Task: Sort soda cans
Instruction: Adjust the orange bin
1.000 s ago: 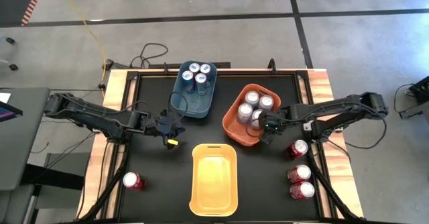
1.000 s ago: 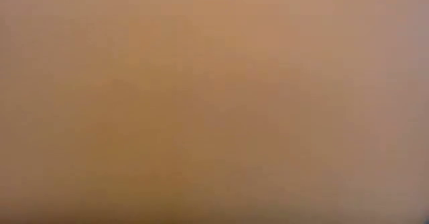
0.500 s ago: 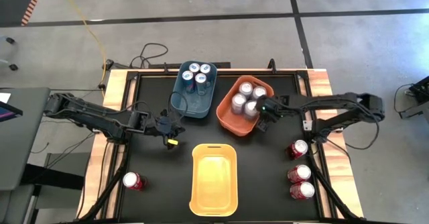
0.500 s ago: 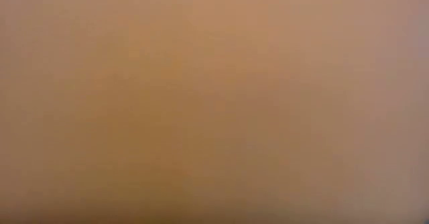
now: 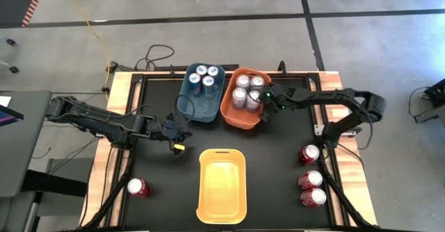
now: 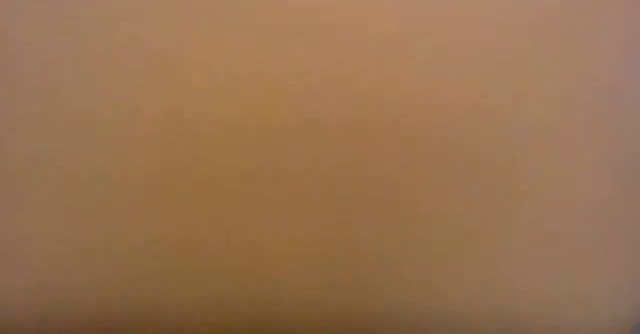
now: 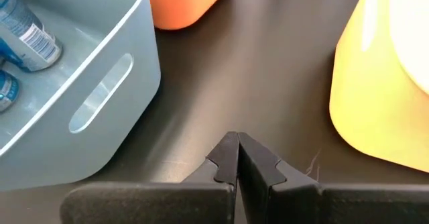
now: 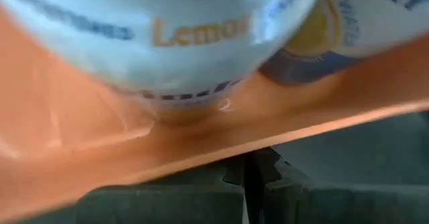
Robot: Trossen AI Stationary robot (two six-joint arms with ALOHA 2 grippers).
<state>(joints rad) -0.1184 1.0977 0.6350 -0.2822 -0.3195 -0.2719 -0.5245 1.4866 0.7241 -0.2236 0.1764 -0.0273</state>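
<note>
Pressing hand, right: fingers together, tips against the outer wall of the orange bin at its 4 o'clock corner; in the right wrist view the joined fingers meet the orange rim with a can labelled "Lemon" just past it.
Orange bin: on the black surface at about 12 o'clock, tilted, its long side just beside the blue bin.
Silver-grey cans: four, standing upright together inside the orange bin.
Blue bin: at about 11 o'clock on the surface, touching or nearly touching the orange bin; which, cannot be told.
Blue cans: four, grouped at the far end of the blue bin; two show in the left wrist view.
Yellow bin: at 6 o'clock, near the front edge, with no can inside.
Red cans, right side: three in a loose column at about 4 o'clock, well apart from every bin.
Red can, left side: alone at about 8 o'clock near the front left corner.
Left hand: fingers together, low over the surface at 9 o'clock, between the blue bin and the yellow bin, holding nothing.
Low view: filled by a blurred orange-brown field; nothing can be made out.
</note>
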